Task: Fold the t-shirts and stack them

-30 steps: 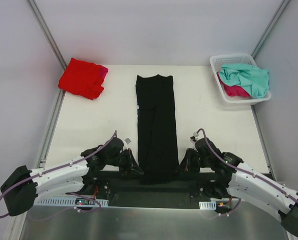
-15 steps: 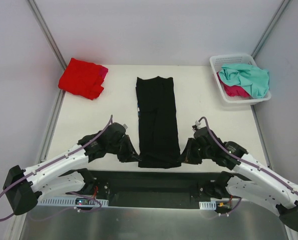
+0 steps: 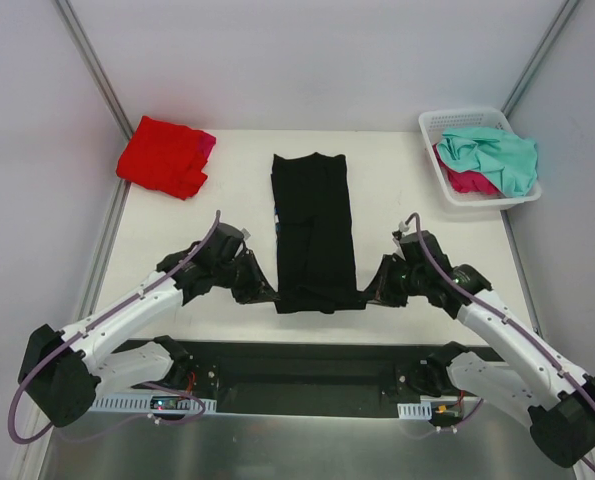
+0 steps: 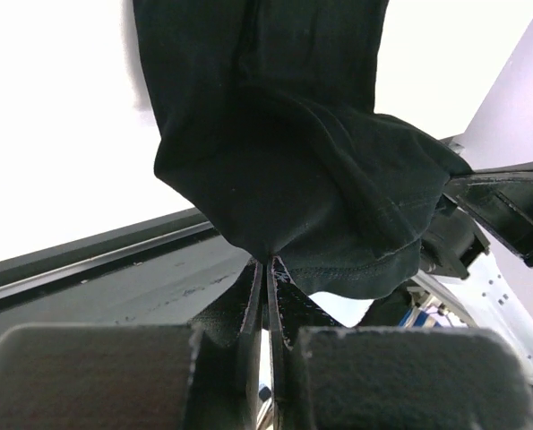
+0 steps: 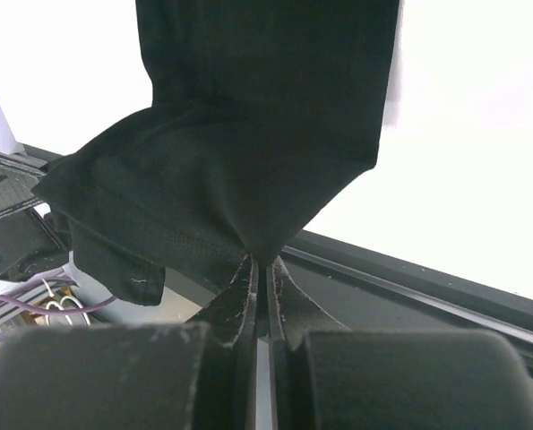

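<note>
Left tool (image 3: 267, 295), right tool (image 3: 372, 293) pinch near corners of long black shirt (image 3: 315, 220) on table (image 3: 177, 240).

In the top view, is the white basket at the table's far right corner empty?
No, the white basket holds a crumpled teal t-shirt lying over a magenta t-shirt.
</note>
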`<action>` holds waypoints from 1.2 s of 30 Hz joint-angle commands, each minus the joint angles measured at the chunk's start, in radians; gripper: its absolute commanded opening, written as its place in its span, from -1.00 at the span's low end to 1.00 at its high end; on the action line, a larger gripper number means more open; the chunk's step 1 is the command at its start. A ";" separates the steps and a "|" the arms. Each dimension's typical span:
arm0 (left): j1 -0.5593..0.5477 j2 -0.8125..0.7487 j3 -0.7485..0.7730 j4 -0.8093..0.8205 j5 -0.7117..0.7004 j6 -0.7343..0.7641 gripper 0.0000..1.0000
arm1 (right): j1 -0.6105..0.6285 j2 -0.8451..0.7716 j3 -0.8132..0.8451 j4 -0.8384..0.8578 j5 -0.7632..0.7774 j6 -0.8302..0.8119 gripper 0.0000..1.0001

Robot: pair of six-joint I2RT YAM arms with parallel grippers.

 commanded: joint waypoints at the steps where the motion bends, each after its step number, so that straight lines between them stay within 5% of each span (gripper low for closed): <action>1: 0.020 0.043 0.048 -0.076 -0.033 0.073 -1.00 | -0.024 0.051 0.042 -0.025 0.007 -0.080 -0.99; 25: 0.028 0.195 0.155 -0.032 -0.024 0.116 -1.00 | -0.058 0.200 0.166 0.027 -0.019 -0.133 -0.98; 36: 0.127 0.290 0.224 -0.029 0.014 0.201 -1.00 | -0.127 0.316 0.235 0.042 -0.057 -0.192 -0.98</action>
